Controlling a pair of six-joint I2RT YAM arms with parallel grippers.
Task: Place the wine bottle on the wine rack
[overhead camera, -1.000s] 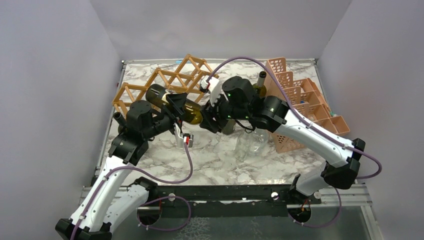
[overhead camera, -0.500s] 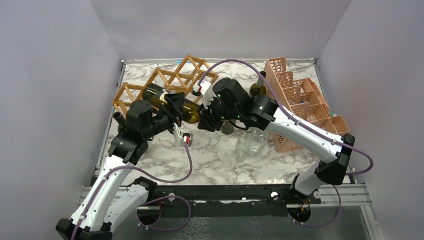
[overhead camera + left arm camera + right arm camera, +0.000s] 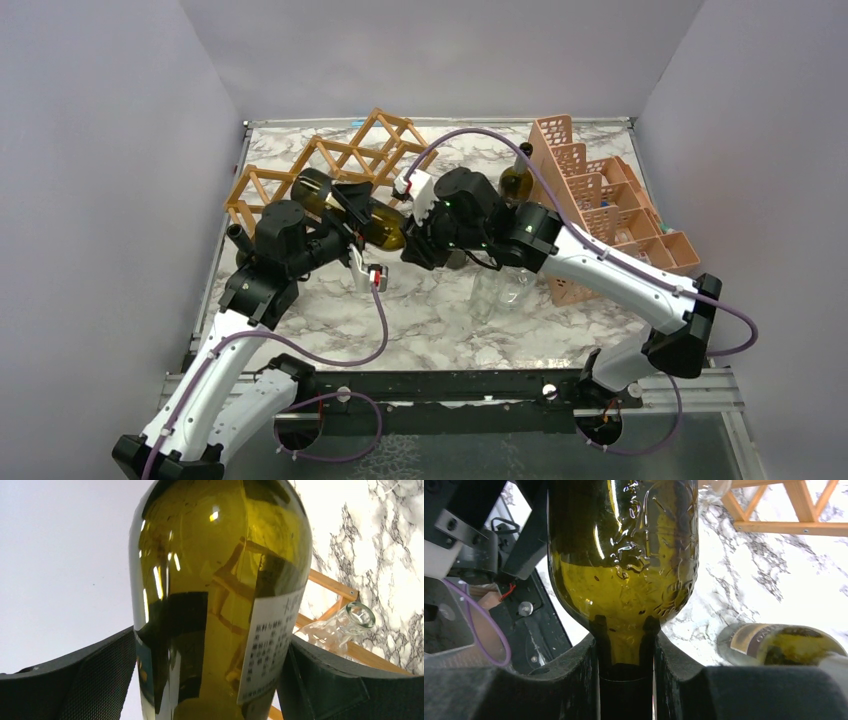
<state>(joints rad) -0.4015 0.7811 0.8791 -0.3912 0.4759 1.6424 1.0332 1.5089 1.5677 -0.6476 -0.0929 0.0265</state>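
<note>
Now | dark-green glass wine bottle hangs sideways, base at the light-brown wooden lattice wine rack | left fingers are open around its body, right fingers clasp its neck | in the last second my right arm crept toward the rack; I judge insertion unfinished.

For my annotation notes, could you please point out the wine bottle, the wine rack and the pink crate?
wine bottle (image 3: 215, 570): left wrist view, on its green glass body.
wine rack (image 3: 789, 528): right wrist view, on a horizontal wooden stick.
pink crate (image 3: 600, 190): top external view, on its gridded wall.
</note>
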